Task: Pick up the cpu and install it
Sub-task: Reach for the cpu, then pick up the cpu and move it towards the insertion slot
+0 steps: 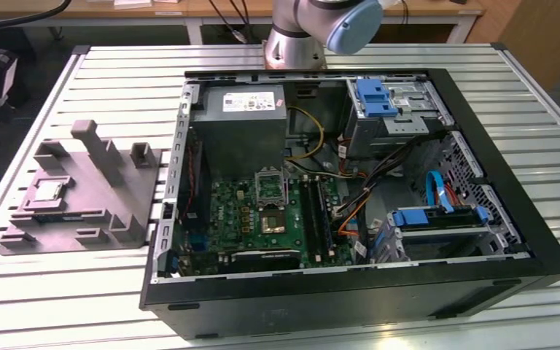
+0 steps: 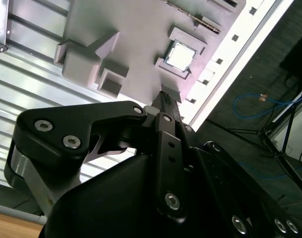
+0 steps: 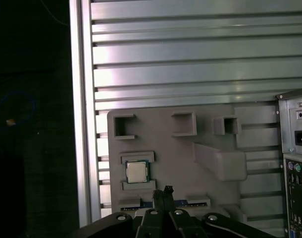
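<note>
The cpu (image 3: 137, 172) lies flat in a square pocket of the grey fixture (image 3: 180, 144), near the hand (image 3: 167, 191) but clear of it. The hand hovers over the fixture's edge, closed tight, holding nothing. Beyond the fixture runs the slatted desk (image 3: 190, 49).

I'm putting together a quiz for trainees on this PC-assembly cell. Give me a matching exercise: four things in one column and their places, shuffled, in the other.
Things
1. cpu
2. grey tray
3. power-supply box
4. green board

Places
A. inside the open case, at the end by the arm's base
B. on the slatted table, at the exterior view's left of the case
C. lying flat on the case's floor
D. seated in a square recess of the grey tray

Pairs: 1-D, 2-B, 3-A, 4-C
</note>
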